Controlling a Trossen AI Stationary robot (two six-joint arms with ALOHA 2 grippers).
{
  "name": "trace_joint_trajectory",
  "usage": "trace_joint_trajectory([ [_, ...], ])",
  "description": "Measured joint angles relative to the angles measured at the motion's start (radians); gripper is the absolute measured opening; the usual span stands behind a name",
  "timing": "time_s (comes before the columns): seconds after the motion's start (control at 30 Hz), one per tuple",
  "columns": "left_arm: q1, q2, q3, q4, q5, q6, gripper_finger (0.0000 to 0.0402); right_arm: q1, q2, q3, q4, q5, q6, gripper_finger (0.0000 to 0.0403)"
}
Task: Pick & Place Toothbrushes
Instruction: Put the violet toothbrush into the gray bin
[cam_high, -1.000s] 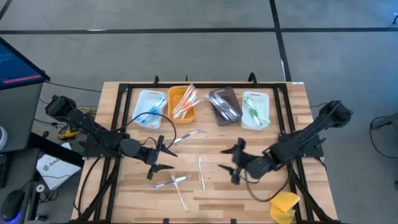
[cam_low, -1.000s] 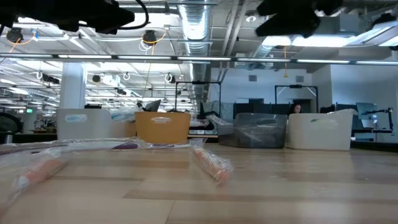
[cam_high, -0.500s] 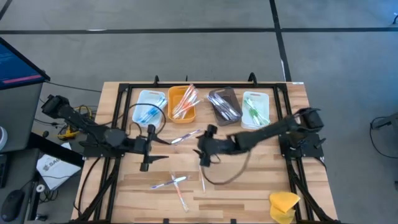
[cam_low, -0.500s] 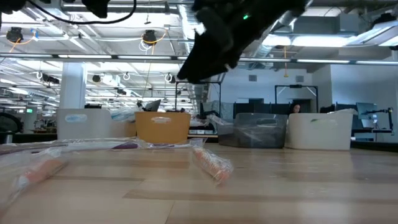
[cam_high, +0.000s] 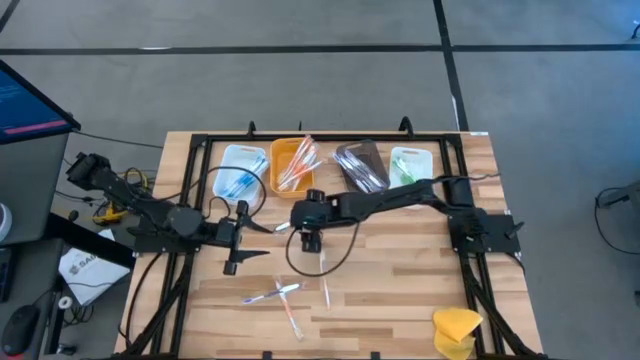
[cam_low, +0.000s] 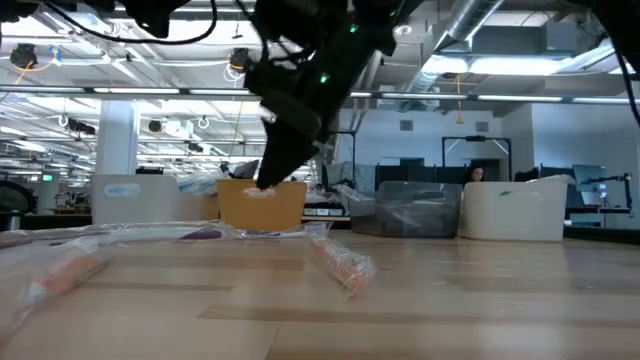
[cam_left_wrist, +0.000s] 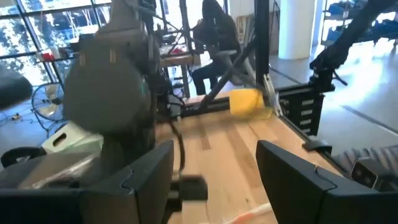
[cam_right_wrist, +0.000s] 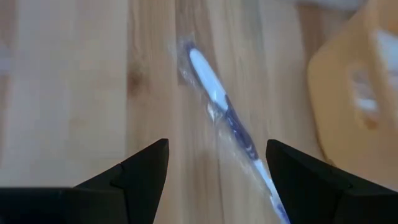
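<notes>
My right tool hangs released over the pale slatted wood counter, its dark fingers spread either side of a slim blue-and-white toothbrush in crinkly clear wrap, just beside the orange tray. My left tool waits released near the counter's left edge, a yellow spongy lump blurred beyond it. More wrapped toothbrushes lie loose on the front planks; in the low view they smear into soft streaks before an open-ceilinged hall.
</notes>
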Motion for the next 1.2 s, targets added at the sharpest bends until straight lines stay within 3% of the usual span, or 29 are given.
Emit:
trace_joint_trajectory([
  [0.67, 0.000, -0.006, 0.000, -0.030, 0.000, -0.026, 0.0222, -0.043, 0.268, 0.317, -0.189, -0.016, -0.118, 0.0265],
  [0.83, 0.000, -0.006, 0.000, -0.032, 0.000, -0.027, 0.0222, -0.072, 0.276, 0.325, -0.241, -0.073, -0.110, 0.0265],
  [1.2, 0.000, -0.006, 0.000, -0.039, 0.001, -0.026, 0.0222, -0.088, 0.287, 0.330, -0.317, -0.078, -0.055, 0.0265],
])
